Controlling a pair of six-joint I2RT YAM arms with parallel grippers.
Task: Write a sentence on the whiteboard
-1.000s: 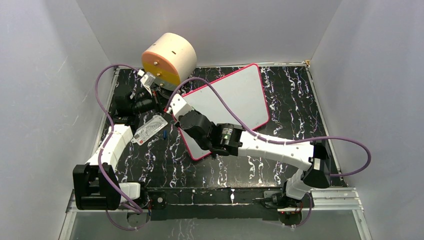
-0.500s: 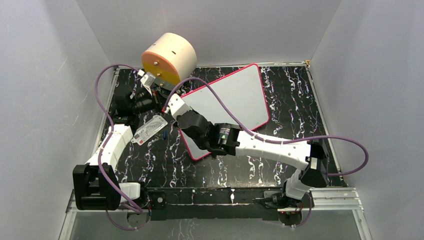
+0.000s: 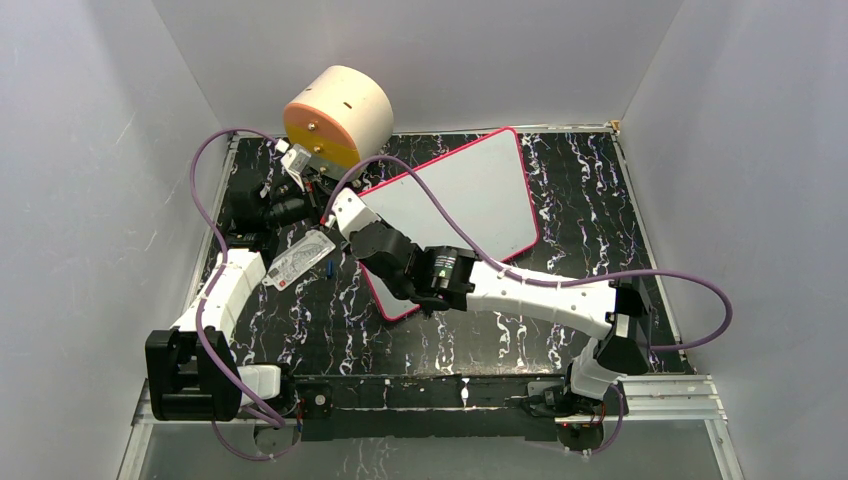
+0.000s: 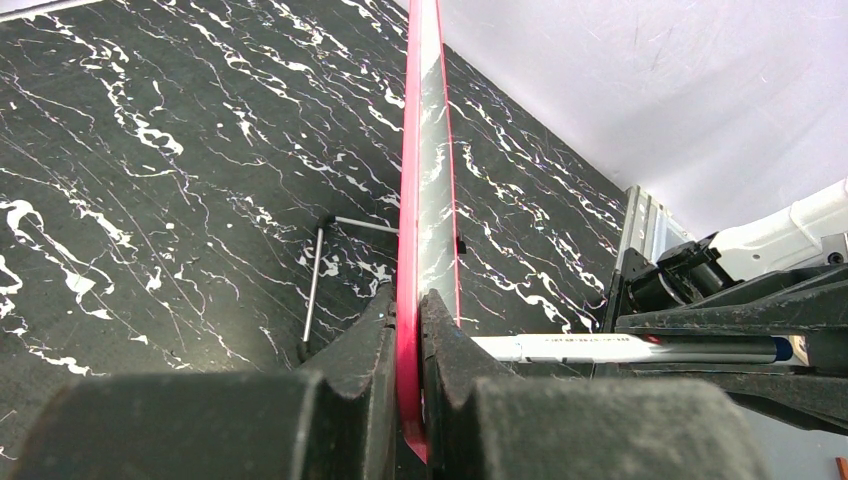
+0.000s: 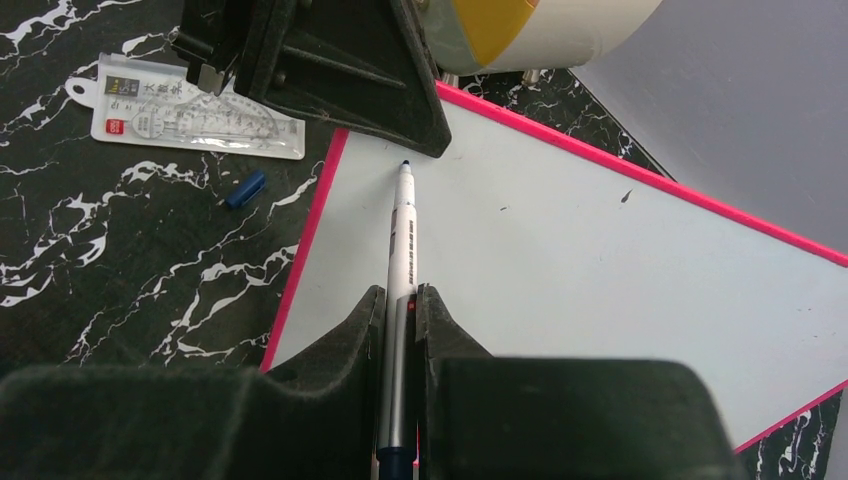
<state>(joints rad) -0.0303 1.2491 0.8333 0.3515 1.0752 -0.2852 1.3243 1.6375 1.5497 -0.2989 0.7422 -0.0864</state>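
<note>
Pink-red edging frames the whiteboard point(image 3: 470, 195), which sits on the black marbled bench point(image 3: 600, 220) in the upper middle of the top view, with one corner reaching down towards the centre of the frame. The left hand point(image 4: 408, 310) is pressed together on the board's rim. In the left wrist view the board runs edge-on up the middle of the frame, with the red border caught between the two dark fingers. A thin wire leg point(image 4: 315, 290) lies on the bench just left of that edge. The right hand point(image 5: 400, 300) pinches a white-barrelled marker point(image 5: 402, 230), whose shaft runs straight up the centre of the right wrist view. The marker's dark tip is over the white face close to the board's left border, just below the left hand's finger. Whether the tip touches the surface cannot be told. A small dark speck point(image 5: 626, 195) marks the face further right. On the bench at the upper left of that view lie a packaged clear protractor point(image 5: 190, 120) and, just below it, a small blue cap point(image 5: 245, 188). A cream and orange cylinder point(image 3: 335, 115) stands at the upper left of the top view, behind the left hand.
</note>
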